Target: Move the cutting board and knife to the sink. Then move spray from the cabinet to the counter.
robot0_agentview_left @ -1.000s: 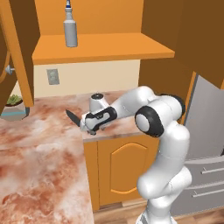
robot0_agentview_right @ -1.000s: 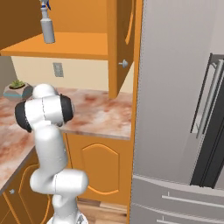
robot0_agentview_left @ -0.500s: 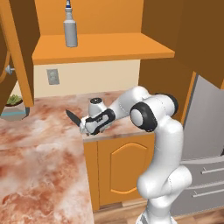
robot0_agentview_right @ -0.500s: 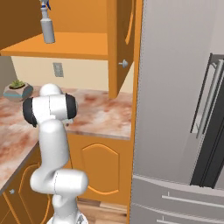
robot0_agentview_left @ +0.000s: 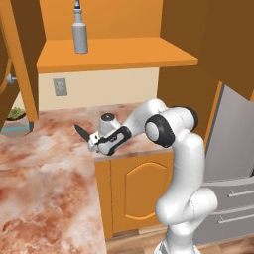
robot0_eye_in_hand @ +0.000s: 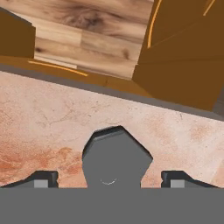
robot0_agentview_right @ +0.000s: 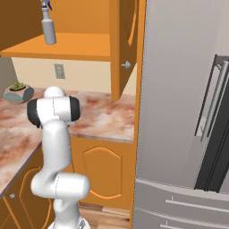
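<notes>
grey-handled knife [robot0_eye_in_hand: 116,157] between spread pincer [robot0_eye_in_hand: 109,179] fingertips

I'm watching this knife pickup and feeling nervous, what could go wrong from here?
1. The pincer stands wide around the knife handle, not clamped. If the arm lifts before it closes, the knife could slip or stay behind.
2. The knife lies close to the counter edge above the orange cabinet fronts. A nudge could push it off to the floor.
3. The dark blade points out past the pincer, so a swing might scrape the marble.
</notes>
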You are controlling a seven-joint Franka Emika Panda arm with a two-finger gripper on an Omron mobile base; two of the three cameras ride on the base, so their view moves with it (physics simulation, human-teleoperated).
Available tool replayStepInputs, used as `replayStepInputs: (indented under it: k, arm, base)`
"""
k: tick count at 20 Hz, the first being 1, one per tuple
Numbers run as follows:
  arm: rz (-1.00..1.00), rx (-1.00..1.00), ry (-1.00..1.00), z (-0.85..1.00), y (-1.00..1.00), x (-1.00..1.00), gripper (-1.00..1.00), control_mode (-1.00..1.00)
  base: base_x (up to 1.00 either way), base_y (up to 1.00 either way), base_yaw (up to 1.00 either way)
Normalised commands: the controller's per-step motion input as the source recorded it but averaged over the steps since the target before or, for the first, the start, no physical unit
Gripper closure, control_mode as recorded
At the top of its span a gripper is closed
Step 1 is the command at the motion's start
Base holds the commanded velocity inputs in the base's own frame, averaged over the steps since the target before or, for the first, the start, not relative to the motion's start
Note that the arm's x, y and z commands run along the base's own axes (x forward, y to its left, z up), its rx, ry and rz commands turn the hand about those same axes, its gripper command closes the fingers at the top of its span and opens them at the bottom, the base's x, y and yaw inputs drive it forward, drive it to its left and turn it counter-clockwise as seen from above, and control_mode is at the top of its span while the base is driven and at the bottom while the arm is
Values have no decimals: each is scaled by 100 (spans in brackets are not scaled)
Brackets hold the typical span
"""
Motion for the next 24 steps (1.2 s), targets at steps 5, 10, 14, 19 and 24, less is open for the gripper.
replayStepInputs:
  k: [5, 10, 14, 19, 24]
  arm:
    - [0, 0, -3, -26, 1, 5, 100, -100]
    - [0, 0, 0, -6, 0, -2, 100, -100]
    - [0, 2, 0, 28, -5, -11, 100, -100]
    - [0, 1, 2, 96, -14, -50, 100, -100]
    - [0, 0, 2, 100, -26, -64, 100, -100]
  base:
    - [0, 0, 0]
    - [0, 0, 0]
    - [0, 0, 0]
    - [0, 0, 0]
    - [0, 0, 0]
